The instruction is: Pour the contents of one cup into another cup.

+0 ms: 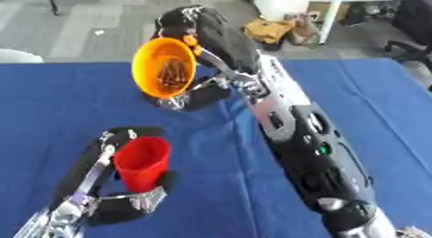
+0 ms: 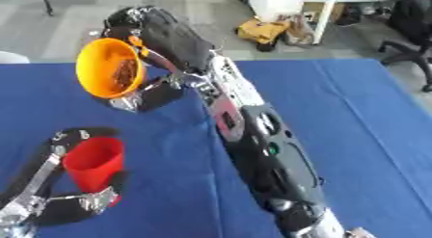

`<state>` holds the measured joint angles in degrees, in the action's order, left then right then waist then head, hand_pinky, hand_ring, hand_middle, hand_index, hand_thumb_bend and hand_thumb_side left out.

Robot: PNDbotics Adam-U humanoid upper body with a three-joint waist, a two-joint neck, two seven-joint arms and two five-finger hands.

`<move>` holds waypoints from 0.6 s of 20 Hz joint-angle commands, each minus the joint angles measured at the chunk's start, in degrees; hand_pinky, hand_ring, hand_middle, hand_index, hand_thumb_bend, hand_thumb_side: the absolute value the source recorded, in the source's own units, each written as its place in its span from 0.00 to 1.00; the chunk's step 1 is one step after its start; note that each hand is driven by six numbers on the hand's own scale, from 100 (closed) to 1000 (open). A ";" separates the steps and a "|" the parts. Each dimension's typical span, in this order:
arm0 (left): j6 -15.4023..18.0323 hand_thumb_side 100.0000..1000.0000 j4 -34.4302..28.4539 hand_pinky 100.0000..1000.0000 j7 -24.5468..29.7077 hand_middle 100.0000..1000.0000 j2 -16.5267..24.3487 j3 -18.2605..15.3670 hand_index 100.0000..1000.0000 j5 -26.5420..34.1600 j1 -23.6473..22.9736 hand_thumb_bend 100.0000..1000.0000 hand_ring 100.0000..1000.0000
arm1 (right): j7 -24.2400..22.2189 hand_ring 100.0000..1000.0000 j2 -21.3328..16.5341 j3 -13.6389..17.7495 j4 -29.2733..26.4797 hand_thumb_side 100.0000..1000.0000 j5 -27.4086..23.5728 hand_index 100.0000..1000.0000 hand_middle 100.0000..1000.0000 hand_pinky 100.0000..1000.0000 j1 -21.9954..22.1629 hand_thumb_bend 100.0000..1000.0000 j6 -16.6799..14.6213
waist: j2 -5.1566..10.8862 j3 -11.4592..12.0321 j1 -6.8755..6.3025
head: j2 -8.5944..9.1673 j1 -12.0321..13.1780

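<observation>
Orange cup (image 1: 165, 67) sits upper centre of frame, raised off blue table (image 1: 50, 102), tipped so mouth faces camera, brownish bits visible inside. Right hand (image 1: 202, 32) wraps it from behind, fingers curled round. Red cup (image 1: 141, 162) lower left, upright, left hand (image 1: 105, 184) clasping it, fingers either side.

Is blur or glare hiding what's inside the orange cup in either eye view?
Left eye view: soft overall, no glare; brown bits show inside the tilted orange cup. Right eye view: equally soft, the contents a darker smear; red cup interior is evenly lit, contents unclear.
</observation>
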<state>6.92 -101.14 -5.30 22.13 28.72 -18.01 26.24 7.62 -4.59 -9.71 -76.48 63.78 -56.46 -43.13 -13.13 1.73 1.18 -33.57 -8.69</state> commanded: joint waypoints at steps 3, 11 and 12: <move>0.35 0.25 -0.72 0.00 0.26 0.37 0.19 0.08 0.78 -0.30 0.82 0.00 0.30 | 3.63 0.11 0.24 -0.02 0.95 0.42 5.65 0.18 0.10 0.33 -1.02 0.00 -0.88 | 1.12 0.11 -0.19 | 0.83 -0.04; 0.35 0.25 -0.93 0.00 0.34 0.37 0.37 0.05 0.78 -0.34 0.53 0.00 0.30 | 9.81 0.12 0.69 -0.04 3.29 0.44 12.76 0.18 0.10 0.33 -0.78 0.00 -1.05 | 1.08 0.20 -0.23 | 0.84 -0.05; 0.33 0.25 -0.96 0.00 0.35 0.37 0.38 0.03 0.78 -0.33 0.52 0.00 0.30 | 10.42 0.12 0.72 -0.09 3.55 0.44 13.44 0.18 0.10 0.33 -0.76 0.00 -1.11 | 1.08 0.21 -0.24 | 0.81 -0.08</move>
<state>7.11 -101.15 -5.08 22.12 29.04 -18.15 26.22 17.01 -3.74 -9.95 -72.68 76.13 -56.36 -44.27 -13.13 1.88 1.16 -33.55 -8.69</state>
